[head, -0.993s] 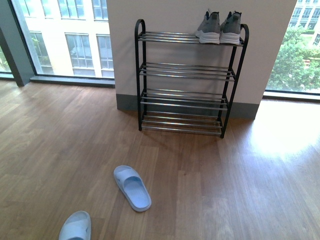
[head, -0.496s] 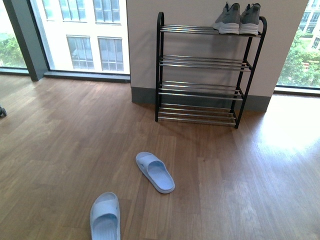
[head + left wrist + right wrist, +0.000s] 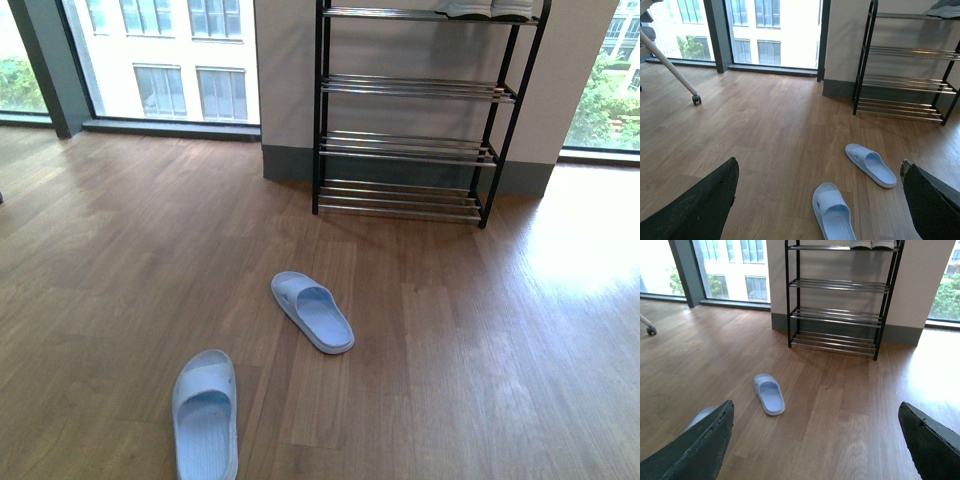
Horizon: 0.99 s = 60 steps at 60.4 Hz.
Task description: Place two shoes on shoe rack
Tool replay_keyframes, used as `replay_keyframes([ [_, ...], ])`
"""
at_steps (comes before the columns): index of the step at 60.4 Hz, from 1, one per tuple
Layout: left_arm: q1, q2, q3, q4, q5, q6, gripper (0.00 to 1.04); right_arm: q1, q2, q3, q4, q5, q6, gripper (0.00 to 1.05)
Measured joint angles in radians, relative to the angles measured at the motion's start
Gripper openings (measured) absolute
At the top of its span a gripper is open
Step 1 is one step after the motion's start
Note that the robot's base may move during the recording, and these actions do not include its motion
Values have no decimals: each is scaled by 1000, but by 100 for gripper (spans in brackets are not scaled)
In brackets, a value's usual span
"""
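Front: noted two shoes [image 3: 482, 9] on shoe rack's [image 3: 318, 120] top tier, far right, half cropped; left wrist: found left gripper [image 3: 819, 167] wide, empty; right wrist: found right gripper [image 3: 816, 409] wide, empty, and judged near slippers [image 3: 769, 393] to be the two shoes to place on the rack.

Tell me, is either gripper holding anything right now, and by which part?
Nothing is held: the left gripper and right gripper are both open and empty.

The brown wood-plank floor [image 3: 480, 330] carries a pale blue slipper [image 3: 312, 311] at frame centre, a second slipper [image 3: 205, 415] lower left, well apart, and the black shoe rack [image 3: 405, 148] standing at upper right.
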Motion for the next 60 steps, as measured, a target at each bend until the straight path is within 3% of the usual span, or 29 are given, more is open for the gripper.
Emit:
replay_keyframes([
  [60,0,0,0,0,0,0,95,0,0,0,0,0,0,95],
])
